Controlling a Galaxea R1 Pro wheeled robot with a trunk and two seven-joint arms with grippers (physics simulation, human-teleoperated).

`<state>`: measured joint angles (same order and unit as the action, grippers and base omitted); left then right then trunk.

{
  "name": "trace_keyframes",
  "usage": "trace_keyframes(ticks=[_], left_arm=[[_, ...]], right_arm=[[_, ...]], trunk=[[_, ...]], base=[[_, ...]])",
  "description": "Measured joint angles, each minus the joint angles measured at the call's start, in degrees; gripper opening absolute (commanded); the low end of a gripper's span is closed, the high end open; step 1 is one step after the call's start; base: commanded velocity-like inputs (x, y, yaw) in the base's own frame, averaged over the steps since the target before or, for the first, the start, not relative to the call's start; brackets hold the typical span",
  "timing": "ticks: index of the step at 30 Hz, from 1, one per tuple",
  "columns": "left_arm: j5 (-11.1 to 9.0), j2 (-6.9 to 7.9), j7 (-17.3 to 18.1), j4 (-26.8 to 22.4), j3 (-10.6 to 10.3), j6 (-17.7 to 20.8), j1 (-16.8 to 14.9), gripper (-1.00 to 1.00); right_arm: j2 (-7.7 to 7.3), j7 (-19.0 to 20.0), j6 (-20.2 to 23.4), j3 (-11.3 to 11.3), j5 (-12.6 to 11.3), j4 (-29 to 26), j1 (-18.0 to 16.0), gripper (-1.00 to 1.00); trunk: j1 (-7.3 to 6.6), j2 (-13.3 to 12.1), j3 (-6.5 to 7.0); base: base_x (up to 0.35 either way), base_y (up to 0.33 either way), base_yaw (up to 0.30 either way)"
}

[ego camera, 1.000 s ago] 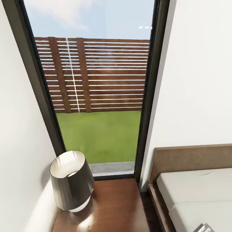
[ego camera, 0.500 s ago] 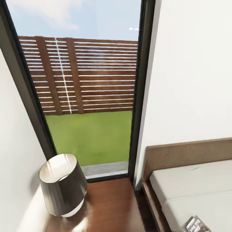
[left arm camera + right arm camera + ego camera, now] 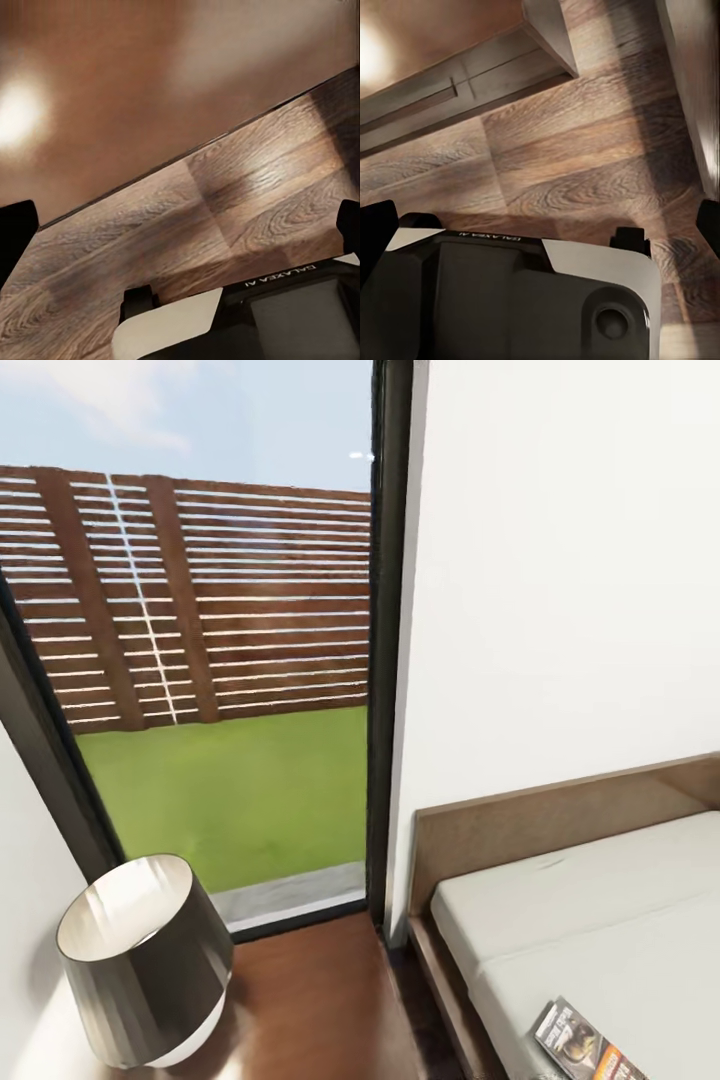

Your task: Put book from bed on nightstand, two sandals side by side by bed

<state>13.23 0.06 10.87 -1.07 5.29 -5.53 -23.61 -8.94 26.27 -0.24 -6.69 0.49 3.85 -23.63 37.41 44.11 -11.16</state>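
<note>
On bed, book, grippers spread over floor

The head camera is looking forward and down at the window, the nightstand and the bed. Both wrist cameras are pointing down, close over the plank floor, which they share.

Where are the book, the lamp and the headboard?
book (image 3: pixel 585 1048): head view, on its dark cover, lying on the mattress.
lamp (image 3: pixel 140 970): head view, on the outer side of its dark shade.
headboard (image 3: pixel 545 822): head view, on its brown front face.
</note>
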Motion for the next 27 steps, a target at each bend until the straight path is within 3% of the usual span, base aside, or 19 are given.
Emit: trace_keyframes(ticks=[16, 27], left_arm=[[0.0, 0.02, -0.01, 0.0, 0.01, 0.0, 0.03, 1.0], [0.0, -0.02, -0.02, 0.0, -0.05, 0.02, 0.02, 1.0]], right_arm=[[0.0, -0.02, 0.0, -0.09, 0.0, 0.0, 0.0, 1.0], [0.0, -0.03, 0.0, 0.02, 0.0, 0.0, 0.0, 1.0]], trunk=[[0.0, 0.0, 0.81], [0.0, 0.0, 1.44]], base=[[0.0, 0.118, -0.243], [0.0, 0.018, -0.22]])
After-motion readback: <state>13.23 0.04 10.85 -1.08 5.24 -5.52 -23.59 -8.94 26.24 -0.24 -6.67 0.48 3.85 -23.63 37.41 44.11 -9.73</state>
